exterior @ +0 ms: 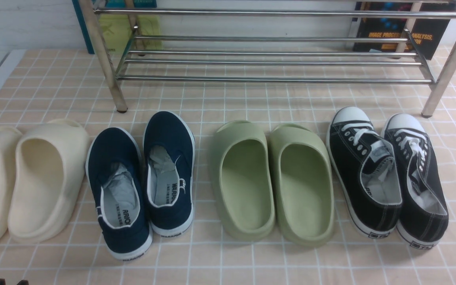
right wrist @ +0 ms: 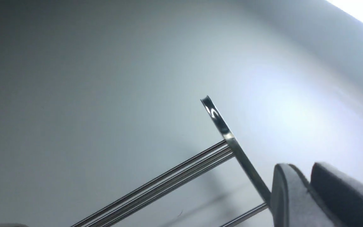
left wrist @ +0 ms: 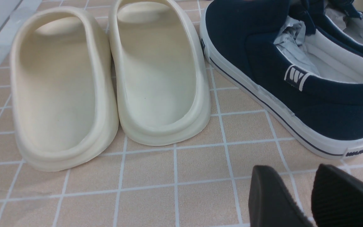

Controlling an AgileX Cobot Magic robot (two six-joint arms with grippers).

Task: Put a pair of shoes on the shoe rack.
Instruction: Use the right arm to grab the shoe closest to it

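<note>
Black canvas sneakers point(exterior: 354, 158) sat together on the tabletop point(exterior: 228, 103), near the right leg of the shoe rack point(exterior: 271, 79). Left jaws stood narrowly apart, empty; right jaws' gap could not be told.

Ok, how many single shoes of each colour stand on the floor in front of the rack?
Cream slides: 2
Navy slip-ons: 2
Green slides: 2
Black sneakers: 2
Total: 8
</note>
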